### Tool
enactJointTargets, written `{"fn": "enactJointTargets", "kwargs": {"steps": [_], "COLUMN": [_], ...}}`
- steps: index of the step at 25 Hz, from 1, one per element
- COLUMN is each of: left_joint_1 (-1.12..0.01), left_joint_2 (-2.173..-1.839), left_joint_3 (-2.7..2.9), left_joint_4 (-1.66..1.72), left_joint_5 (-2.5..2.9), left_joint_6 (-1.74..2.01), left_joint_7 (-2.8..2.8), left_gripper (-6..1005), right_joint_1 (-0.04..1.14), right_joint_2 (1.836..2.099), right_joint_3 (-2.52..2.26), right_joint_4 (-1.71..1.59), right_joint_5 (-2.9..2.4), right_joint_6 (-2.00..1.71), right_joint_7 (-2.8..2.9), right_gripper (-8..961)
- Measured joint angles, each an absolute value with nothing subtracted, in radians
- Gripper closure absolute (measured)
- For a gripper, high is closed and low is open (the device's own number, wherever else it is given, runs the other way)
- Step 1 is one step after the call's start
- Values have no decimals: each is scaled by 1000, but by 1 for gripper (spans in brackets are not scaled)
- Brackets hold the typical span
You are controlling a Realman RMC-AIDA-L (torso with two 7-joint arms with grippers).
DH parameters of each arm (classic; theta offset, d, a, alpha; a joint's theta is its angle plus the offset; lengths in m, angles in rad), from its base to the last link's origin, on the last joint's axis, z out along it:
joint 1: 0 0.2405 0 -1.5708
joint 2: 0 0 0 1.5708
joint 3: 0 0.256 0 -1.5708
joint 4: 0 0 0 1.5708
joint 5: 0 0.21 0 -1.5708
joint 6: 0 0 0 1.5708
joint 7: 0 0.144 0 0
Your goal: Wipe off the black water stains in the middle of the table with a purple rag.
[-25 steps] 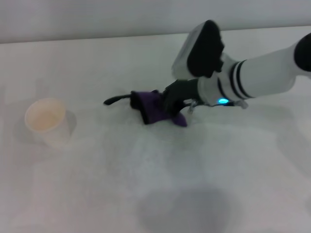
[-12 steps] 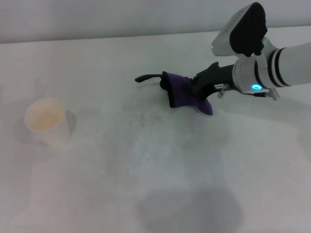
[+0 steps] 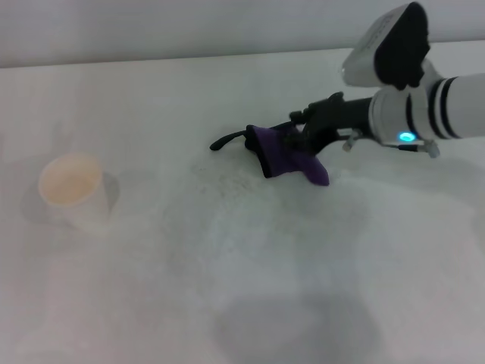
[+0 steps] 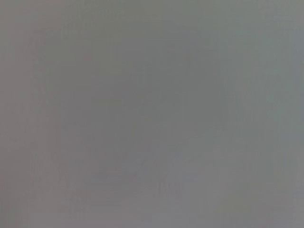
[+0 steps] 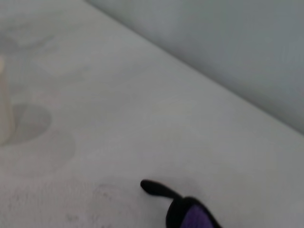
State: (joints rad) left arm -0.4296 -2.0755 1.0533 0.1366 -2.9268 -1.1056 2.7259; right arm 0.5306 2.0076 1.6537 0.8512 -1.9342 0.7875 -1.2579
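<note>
The purple rag (image 3: 286, 158) lies on the white table (image 3: 151, 91) right of centre, its black loop tail (image 3: 227, 140) trailing left. My right gripper (image 3: 301, 140) reaches in from the right and is opening at the rag's right part, letting it go. The right wrist view shows the rag's edge (image 5: 194, 217) and the tail (image 5: 159, 189). No solid black blot shows; only faint grey speckled smudges (image 3: 223, 182) lie left of the rag. The left gripper is out of view, and its wrist view shows only blank grey.
A pale paper cup (image 3: 74, 189) stands at the table's left side; its edge also shows in the right wrist view (image 5: 4, 114). The table's far edge meets a grey wall (image 3: 227, 30).
My right gripper dragged the rag to the right and a little farther away across the table, then began to open. The cup has not moved.
</note>
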Motion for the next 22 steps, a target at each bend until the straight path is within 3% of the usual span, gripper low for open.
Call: {"fn": "enactJointTargets", "kwargs": {"steps": [12,22], "left_joint_1": [-438,-439], "left_joint_2": [-2074,-2074], "left_joint_3": [1052,1052], "left_joint_4": [137,131], "left_joint_5": [-2927,-2927], "left_joint_6": [-1104,-1102], "left_joint_7": [2726,2726], "left_gripper": [114,115], "right_joint_1": [432,391], "right_joint_2": [2008,2012], "right_joint_3": [2023,2164], "right_joint_4": [705,414], "right_joint_5": [-1327,-801], "right_joint_6": [964,1046], "right_joint_7": [-1679,-2149], "right_gripper": [172,123]}}
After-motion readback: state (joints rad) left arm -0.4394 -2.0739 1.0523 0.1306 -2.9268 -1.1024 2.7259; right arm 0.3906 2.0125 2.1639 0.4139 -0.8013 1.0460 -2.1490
